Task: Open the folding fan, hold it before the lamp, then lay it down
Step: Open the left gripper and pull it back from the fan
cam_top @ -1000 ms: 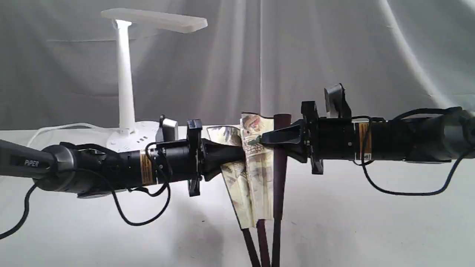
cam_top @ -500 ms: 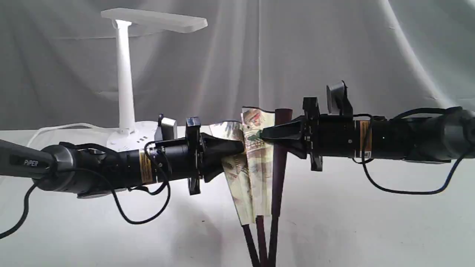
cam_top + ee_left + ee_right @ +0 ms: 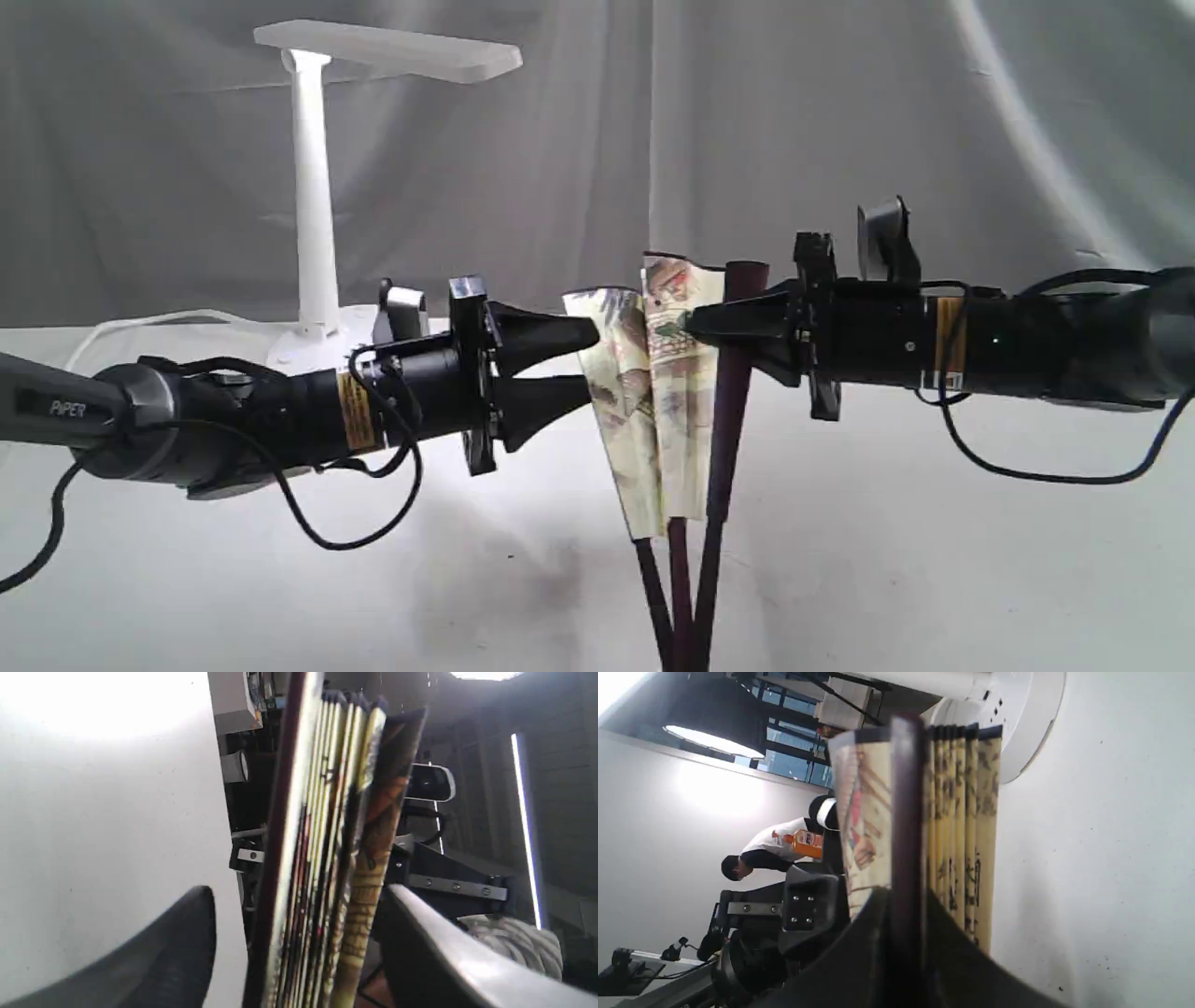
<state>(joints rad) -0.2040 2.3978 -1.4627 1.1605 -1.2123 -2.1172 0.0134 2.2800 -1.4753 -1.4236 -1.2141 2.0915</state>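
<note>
We see the folding fan (image 3: 667,401) upright and partly spread between our two grippers, ribs pointing down and out of view. Our right gripper (image 3: 695,327) is clamped on its maroon outer rib near the top. Our left gripper (image 3: 592,360) gapes wide, fingers either side of the left pleats without pinching. Behind lies a white table (image 3: 934,560); the white desk lamp (image 3: 313,187) stands back left before a grey draped backdrop (image 3: 794,121)
</note>
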